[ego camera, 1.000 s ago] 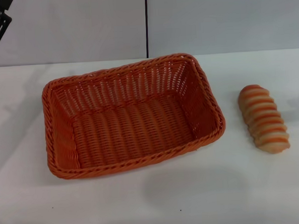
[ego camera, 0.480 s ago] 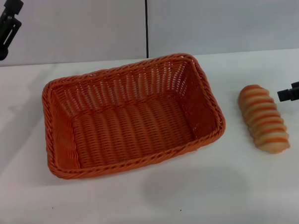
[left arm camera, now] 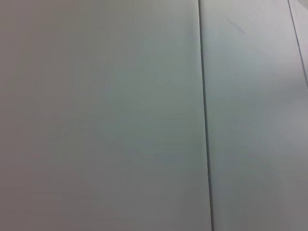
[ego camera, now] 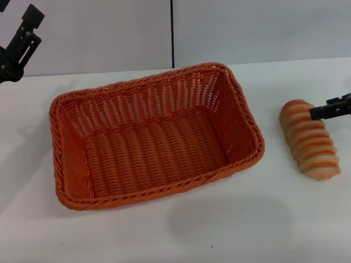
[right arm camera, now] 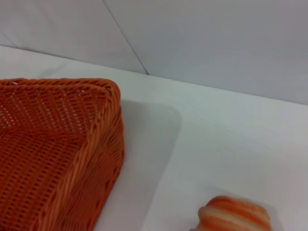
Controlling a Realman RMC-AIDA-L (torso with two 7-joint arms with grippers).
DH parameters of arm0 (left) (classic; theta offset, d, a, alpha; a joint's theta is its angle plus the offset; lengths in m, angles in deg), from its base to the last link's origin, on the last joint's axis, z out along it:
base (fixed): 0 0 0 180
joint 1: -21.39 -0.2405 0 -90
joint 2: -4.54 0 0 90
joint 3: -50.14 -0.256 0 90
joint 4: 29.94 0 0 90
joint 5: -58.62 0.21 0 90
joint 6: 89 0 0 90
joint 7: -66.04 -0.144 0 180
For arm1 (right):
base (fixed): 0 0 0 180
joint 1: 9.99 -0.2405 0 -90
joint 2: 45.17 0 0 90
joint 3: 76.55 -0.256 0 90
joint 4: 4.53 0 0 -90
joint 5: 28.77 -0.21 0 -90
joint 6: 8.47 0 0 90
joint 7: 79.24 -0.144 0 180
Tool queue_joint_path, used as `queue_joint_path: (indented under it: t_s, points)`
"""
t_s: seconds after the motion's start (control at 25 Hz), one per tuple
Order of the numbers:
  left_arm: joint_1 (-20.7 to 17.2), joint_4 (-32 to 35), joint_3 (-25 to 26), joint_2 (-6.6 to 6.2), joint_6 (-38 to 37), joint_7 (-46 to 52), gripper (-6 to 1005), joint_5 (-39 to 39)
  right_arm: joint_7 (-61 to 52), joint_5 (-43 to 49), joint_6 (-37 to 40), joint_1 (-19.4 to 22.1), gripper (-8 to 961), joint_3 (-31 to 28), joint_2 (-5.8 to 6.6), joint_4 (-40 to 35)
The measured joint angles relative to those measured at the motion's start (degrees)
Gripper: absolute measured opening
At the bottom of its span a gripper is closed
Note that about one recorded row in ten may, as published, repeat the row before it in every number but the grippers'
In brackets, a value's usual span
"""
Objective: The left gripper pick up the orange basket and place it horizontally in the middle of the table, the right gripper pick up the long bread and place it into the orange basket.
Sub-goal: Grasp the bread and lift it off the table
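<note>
The orange basket point(ego camera: 155, 135) lies lengthwise on the white table point(ego camera: 226, 228), near its middle, and is empty. The long bread point(ego camera: 310, 140), striped orange and cream, lies on the table to the right of the basket and apart from it. My right gripper point(ego camera: 327, 110) reaches in from the right edge, its tip over the bread's far end. My left gripper point(ego camera: 16, 15) hangs raised at the upper left, behind the basket's left corner, open and holding nothing. The right wrist view shows a basket point(right arm camera: 57, 144) corner and one end of the bread point(right arm camera: 233, 216).
A pale wall with a dark vertical seam point(ego camera: 172, 29) stands behind the table. The left wrist view holds only that wall and its seam point(left arm camera: 204, 120). Bare tabletop lies in front of the basket and between basket and bread.
My right gripper has come in from the right edge and now reaches over the bread's far end. My left gripper has shifted right and further into view. Basket and bread have not moved.
</note>
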Motion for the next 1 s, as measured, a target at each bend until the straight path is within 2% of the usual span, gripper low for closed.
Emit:
queue_joint_path:
  t_s: [0.64,0.84,1.0]
  points:
    - [0.0,-0.8,-0.8,0.00,-0.4,-0.1,642,0.0,0.0,0.3,-5.8,-1.4,717,3.0,-0.65,4.2]
    - [0.1,-0.8,-1.7,0.00,-0.9,-0.1,635,0.0,0.0,0.3,-6.7,-2.0,717,3.7,-1.20,5.0]
    - [0.1,-0.8,-1.8,0.00,-1.0,-0.1,603,-0.1,0.0,0.3,-6.6,-2.4,717,4.3,-1.36,5.2]
